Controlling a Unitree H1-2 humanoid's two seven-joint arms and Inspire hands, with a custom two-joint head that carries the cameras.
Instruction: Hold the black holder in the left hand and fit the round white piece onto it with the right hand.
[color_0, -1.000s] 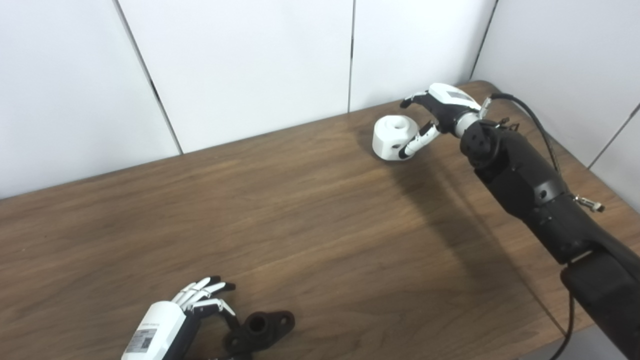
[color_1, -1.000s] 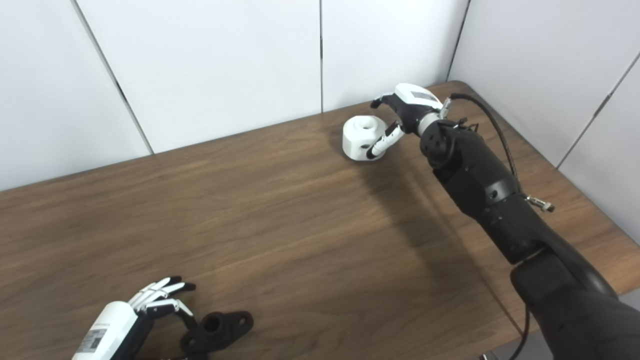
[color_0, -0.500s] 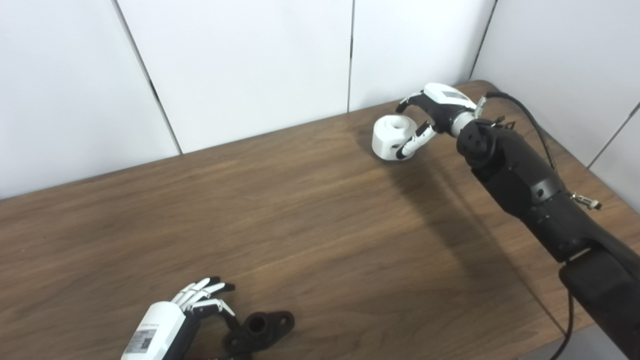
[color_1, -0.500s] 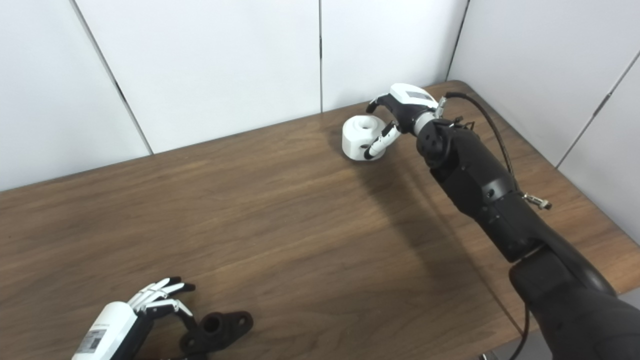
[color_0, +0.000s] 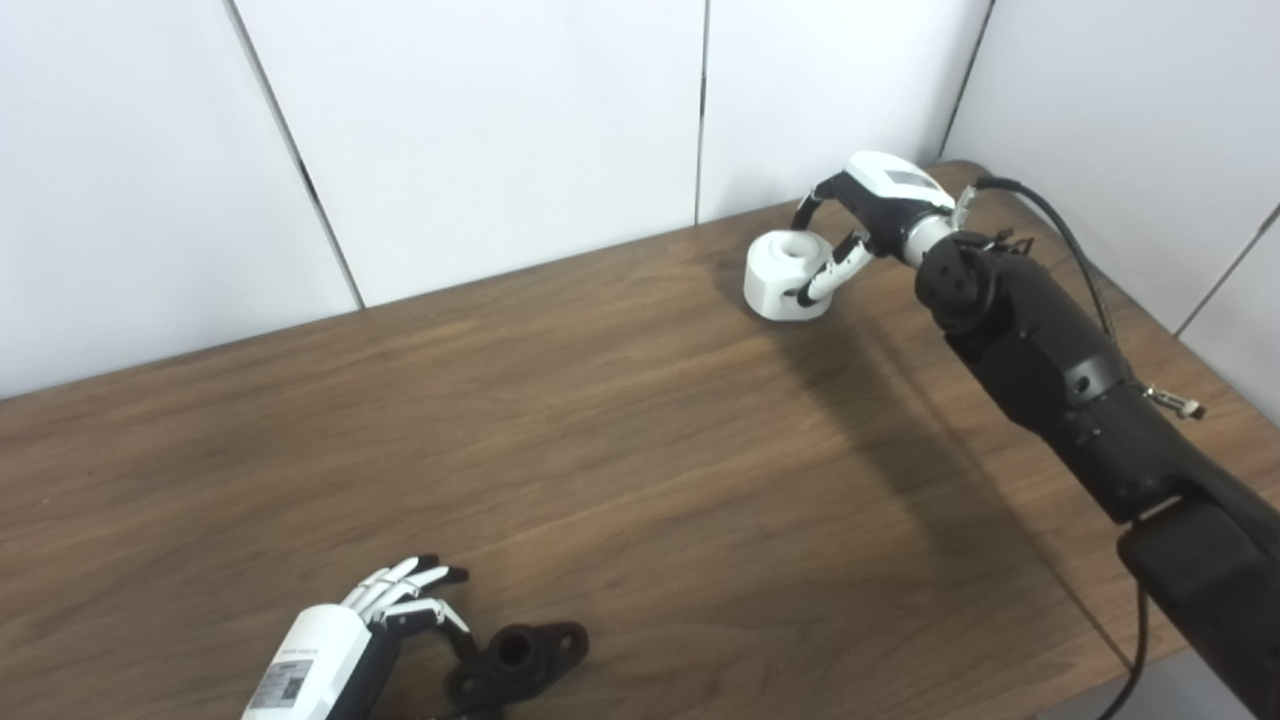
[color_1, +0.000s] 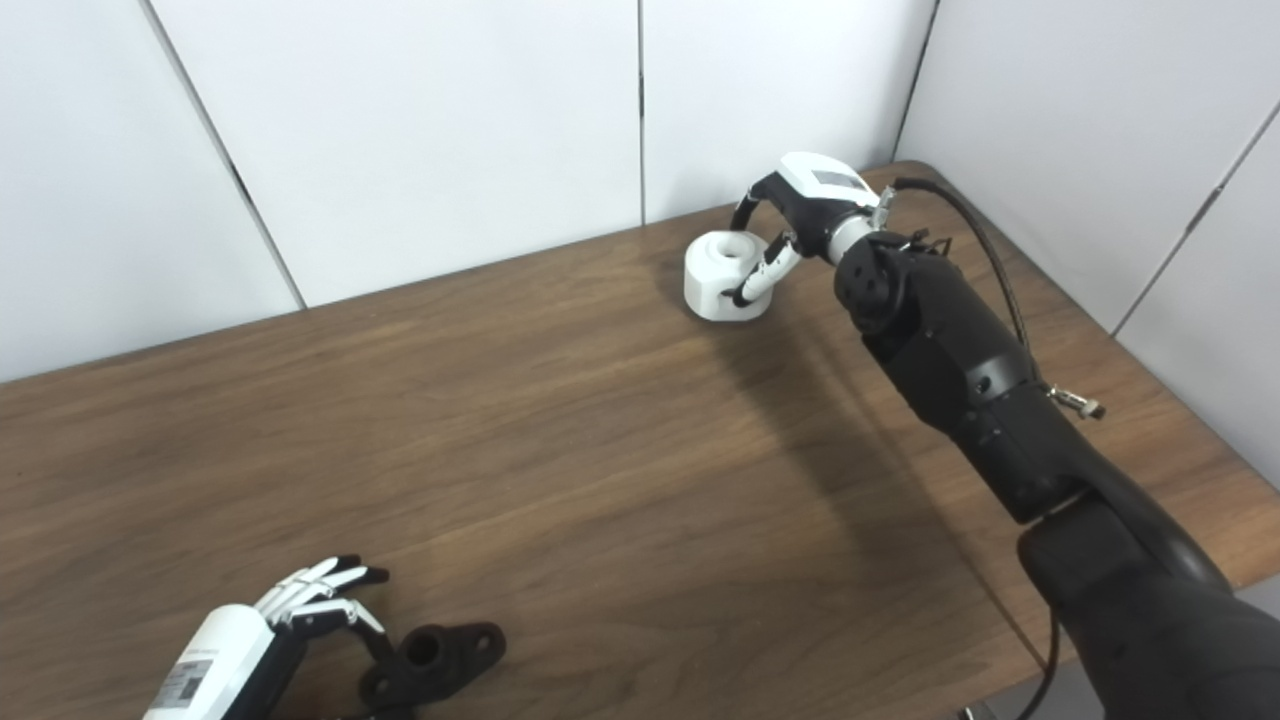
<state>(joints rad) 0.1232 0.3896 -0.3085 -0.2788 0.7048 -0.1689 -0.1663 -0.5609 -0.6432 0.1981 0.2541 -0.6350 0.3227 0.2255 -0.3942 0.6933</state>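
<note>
The round white piece (color_0: 778, 288), a short cylinder with a hole in its top, stands on the wooden table (color_0: 640, 440) at the far right near the wall. My right hand (color_0: 868, 208) is wrapped around it, with fingers curled over its top and far side and the thumb against its near side. The black holder (color_0: 520, 655), a flanged part with a round socket, lies at the table's near left edge. My left hand (color_0: 392, 608) rests just left of it with most fingers stretched out and apart, holding the holder between its thumb and a bent finger.
White wall panels (color_0: 500, 130) rise close behind the table and to its right. A black cable (color_0: 1075, 250) loops off the right forearm. The table's right edge (color_0: 1190, 370) runs beside that arm.
My right hand has risen slightly and its fingers have curled down over the white piece, the thumb closing on its side. The left hand and black holder have not moved.
</note>
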